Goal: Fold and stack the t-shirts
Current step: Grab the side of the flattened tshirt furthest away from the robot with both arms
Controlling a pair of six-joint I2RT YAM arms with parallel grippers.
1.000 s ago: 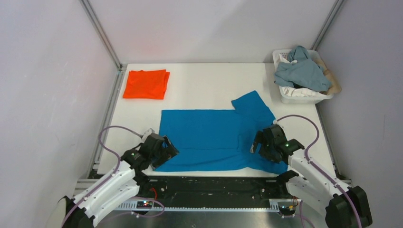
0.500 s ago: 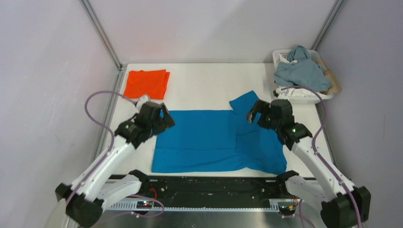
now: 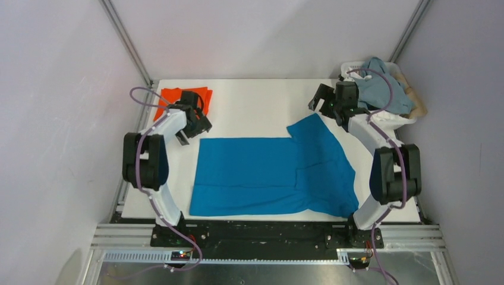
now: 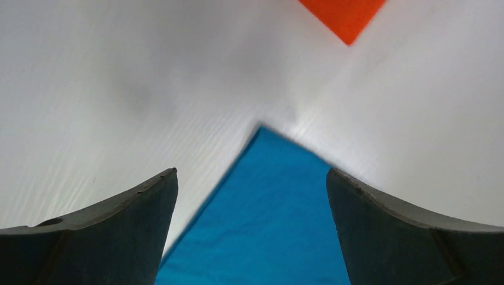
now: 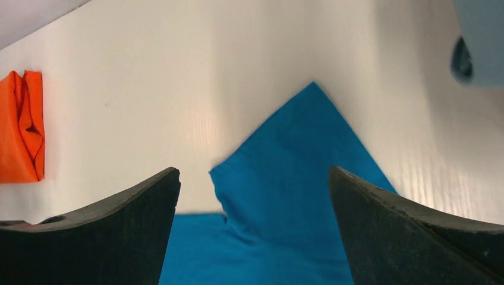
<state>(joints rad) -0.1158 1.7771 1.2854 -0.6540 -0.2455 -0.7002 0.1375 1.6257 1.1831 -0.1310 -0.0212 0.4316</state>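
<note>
1. Blue t-shirt [image 3: 267, 175] is lying spread flat across the white table [image 3: 255, 101], one sleeve pointing far right.
2. Left gripper [image 4: 251, 178] is hovering over its far-left corner, fingers spread, empty.
3. Right gripper [image 5: 252, 175] is hovering above the sleeve tip, likewise spread.
4. Orange t-shirt [image 5: 18, 130] is sitting folded at the table's far-left corner.

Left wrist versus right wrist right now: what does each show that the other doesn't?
Left wrist only: a square corner of the blue t-shirt, framed by the open left gripper. Right wrist only: that shirt's pointed sleeve ahead of the open right gripper, plus a grey-blue garment at the upper right edge. Both: the blue shirt, part of the orange t-shirt, the white table; neither gripper holds anything.
</note>
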